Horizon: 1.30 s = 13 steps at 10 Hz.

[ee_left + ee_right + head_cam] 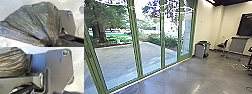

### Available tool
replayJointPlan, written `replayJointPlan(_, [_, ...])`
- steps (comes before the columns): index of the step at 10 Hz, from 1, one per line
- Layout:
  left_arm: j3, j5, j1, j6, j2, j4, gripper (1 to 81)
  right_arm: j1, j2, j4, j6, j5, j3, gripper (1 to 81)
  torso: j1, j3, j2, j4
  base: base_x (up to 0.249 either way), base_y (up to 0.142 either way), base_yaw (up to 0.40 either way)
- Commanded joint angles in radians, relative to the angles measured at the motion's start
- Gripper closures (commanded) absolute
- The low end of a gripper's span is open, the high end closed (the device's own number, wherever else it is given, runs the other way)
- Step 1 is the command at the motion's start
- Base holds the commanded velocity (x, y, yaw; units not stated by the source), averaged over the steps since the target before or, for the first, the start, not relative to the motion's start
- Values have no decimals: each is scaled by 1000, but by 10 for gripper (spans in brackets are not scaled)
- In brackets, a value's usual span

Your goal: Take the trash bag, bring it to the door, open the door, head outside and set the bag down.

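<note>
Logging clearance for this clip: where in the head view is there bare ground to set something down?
Bare floor lies between the glass and the chairs, short of the bin. Outside, paving is bare up to the shrubs. It crowds toward the view's right, where chairs and cables gather.

1. this was an office-type room, seen from inside, with a smooth grey floor (204,77) and pale walls (205,25).
2. a wheeled chair (222,45), a grey bin (199,50) and a dark screen (245,25) on the wall gave it that workplace look.
3. tall green-framed glass (150,47) ran along one side (rather a nice outlook), facing paving (116,58), shrubs (154,39) and trees (100,27).
</note>
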Motion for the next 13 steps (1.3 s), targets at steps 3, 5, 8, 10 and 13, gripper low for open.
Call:
replayJointPlan(3, [-1, 65, -74, 8, 1, 1, 811, 52, 4, 5, -1, -48, 5, 10, 0, 0, 0, 0, 149, -20, 0])
replayJointPlan(5, [0, 65, -75, 8, -1, 1, 811, 50, 3, 5, -1, -50, 5, 10, 0, 0, 0, 0, 149, 0, 0])
replayJointPlan(8, [-1, 65, -74, 8, 1, 1, 811, 47, 3, 7, -1, -48, 5, 10, 0, 0, 0, 0, 147, 0, 0])
replayJointPlan(10, [0, 65, -74, 8, 1, 1, 811, 45, 3, 7, -1, -48, 5, 10, 0, 0, 0, 0, 147, 0, 0])
replayJointPlan(13, [0, 65, -75, 8, 3, 1, 811, 45, 3, 7, -1, -48, 5, 10, 0, 0, 0, 0, 147, 0, 0])
